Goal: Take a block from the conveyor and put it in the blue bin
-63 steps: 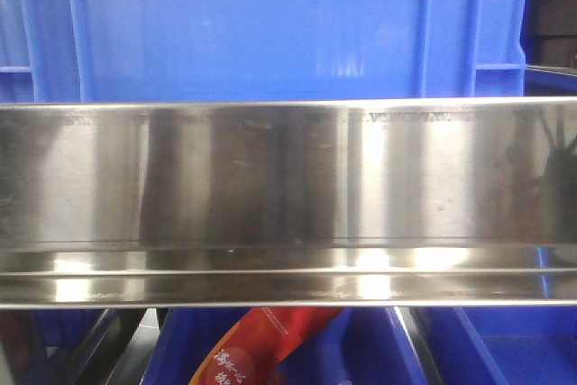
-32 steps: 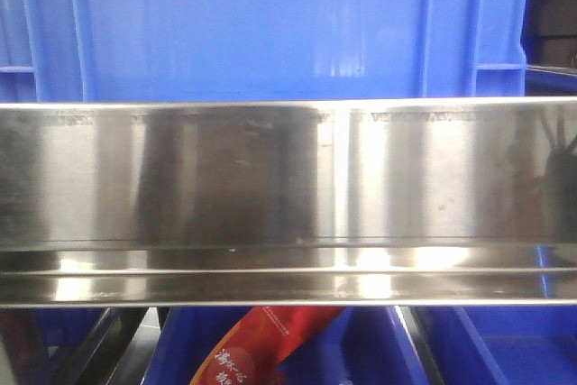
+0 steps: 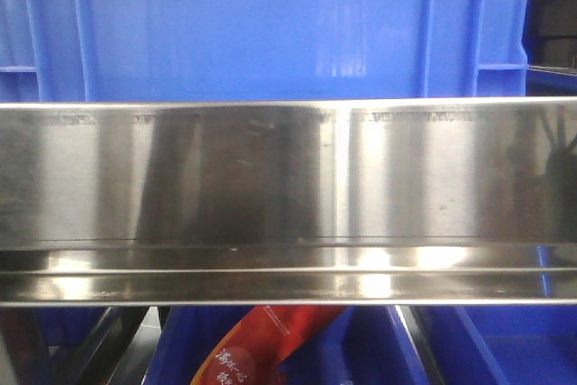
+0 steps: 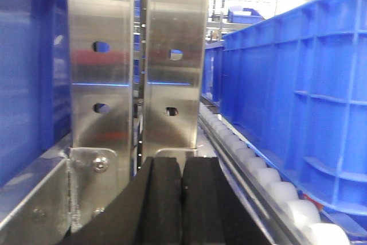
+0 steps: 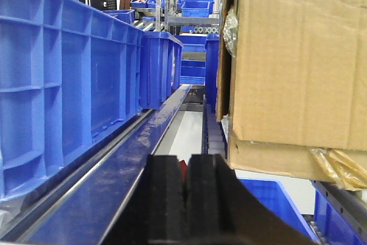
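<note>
while the front camera is looking at a shiny steel rail (image 3: pixel 288 196) with a blue bin (image 3: pixel 270 24) standing behind it, a red packet (image 3: pixel 257 349) is lying in another blue bin below. the left gripper (image 4: pixel 182 199) is sitting narrow, its black pads almost touching, holding nothing, in front of two steel posts (image 4: pixel 137 61) and beside white rollers (image 4: pixel 269 185). the right gripper (image 5: pixel 184 199) is also pressed together with something red showing in the gap; i cannot tell what. a cardboard box (image 5: pixel 292 67) is hanging at its right. the block and conveyor belt are not showing.
</note>
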`<state>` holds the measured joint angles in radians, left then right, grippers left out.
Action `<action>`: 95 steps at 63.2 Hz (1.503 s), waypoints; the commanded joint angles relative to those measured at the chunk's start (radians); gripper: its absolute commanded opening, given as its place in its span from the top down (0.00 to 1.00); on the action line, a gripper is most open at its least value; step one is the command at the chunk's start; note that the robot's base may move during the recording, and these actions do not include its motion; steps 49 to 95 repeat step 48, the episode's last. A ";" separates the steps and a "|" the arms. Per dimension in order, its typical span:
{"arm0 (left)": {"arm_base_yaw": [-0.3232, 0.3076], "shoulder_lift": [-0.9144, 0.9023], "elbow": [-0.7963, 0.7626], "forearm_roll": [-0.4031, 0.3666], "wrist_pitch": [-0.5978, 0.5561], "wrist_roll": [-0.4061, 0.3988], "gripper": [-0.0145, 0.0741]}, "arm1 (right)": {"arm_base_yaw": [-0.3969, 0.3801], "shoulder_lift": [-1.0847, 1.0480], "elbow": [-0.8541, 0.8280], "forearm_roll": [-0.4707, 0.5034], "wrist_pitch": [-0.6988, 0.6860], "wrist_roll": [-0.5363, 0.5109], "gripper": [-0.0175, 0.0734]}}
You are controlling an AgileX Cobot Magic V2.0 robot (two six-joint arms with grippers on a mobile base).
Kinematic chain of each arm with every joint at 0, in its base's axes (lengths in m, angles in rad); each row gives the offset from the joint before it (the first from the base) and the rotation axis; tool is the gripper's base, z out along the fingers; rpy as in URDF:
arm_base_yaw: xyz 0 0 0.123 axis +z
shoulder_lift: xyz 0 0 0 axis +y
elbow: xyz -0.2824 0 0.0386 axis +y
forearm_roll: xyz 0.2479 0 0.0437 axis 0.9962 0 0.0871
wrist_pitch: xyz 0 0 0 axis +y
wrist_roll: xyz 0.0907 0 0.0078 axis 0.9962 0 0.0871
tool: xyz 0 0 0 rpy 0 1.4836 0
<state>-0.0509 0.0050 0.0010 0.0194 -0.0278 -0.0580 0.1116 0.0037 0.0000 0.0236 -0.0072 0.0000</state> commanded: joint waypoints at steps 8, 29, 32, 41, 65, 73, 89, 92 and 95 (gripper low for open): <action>0.006 -0.005 -0.001 0.004 -0.015 -0.008 0.96 | -0.003 -0.004 0.000 -0.010 -0.023 0.000 0.99; 0.006 -0.005 -0.001 0.004 -0.015 -0.008 0.96 | -0.003 -0.004 0.000 -0.010 -0.023 0.000 0.99; 0.006 -0.005 -0.001 0.004 -0.015 -0.008 0.96 | -0.003 -0.004 0.000 -0.010 -0.023 0.000 0.99; 0.006 -0.005 -0.001 0.004 -0.015 -0.008 0.96 | -0.003 -0.004 0.000 -0.010 -0.023 0.000 0.99; 0.006 -0.005 -0.001 0.004 -0.015 -0.008 0.96 | -0.003 -0.004 0.000 -0.010 -0.023 0.000 0.99; 0.006 -0.005 -0.001 0.004 -0.015 -0.008 0.96 | -0.003 -0.004 0.000 -0.010 -0.023 0.000 0.99; 0.006 -0.005 -0.001 0.004 -0.015 -0.008 0.96 | -0.003 -0.004 0.000 -0.010 -0.023 0.000 0.99; 0.006 -0.005 -0.001 0.004 -0.015 -0.008 0.96 | -0.003 -0.004 0.000 -0.010 -0.023 0.000 0.99; 0.006 -0.005 -0.001 0.004 -0.015 -0.008 0.96 | -0.003 -0.004 0.000 -0.010 -0.023 0.000 0.99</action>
